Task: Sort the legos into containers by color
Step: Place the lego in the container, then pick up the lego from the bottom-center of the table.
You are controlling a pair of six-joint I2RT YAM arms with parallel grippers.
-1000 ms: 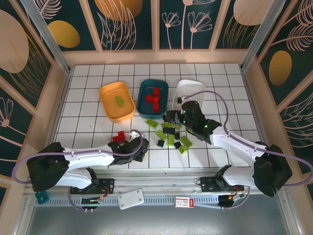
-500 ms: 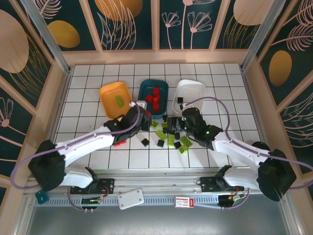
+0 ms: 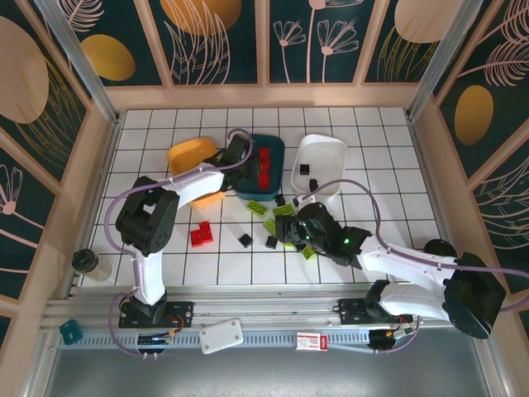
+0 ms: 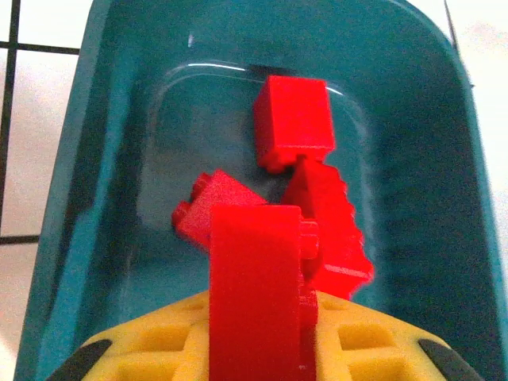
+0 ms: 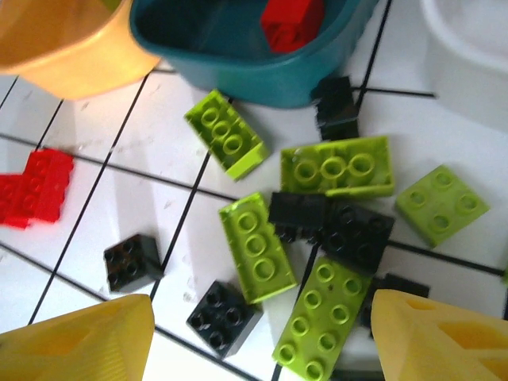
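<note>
Fingers [image 5: 79,341] of the right gripper [image 5: 262,337] stand wide apart and empty over a loose pile of lime green studded plastic bricks [image 5: 254,246] and black bricks [image 5: 341,226] toward the near edge of the white gridded table [image 3: 372,132]. Loose red bricks [image 3: 201,234] lie left of the pile. Farther back, the left gripper [image 4: 254,333] is clamped on a red plastic brick [image 4: 254,270] above the dark teal plastic tray [image 4: 444,198], which holds several red ones. The white tray [image 3: 326,153] has two black pieces; the orange-yellow tray [image 3: 186,157] is partly hidden. Sorting looks under halfway: most green and black remain.

White gridded tabletop [image 3: 165,132], floral teal walls [image 3: 219,41]
</note>
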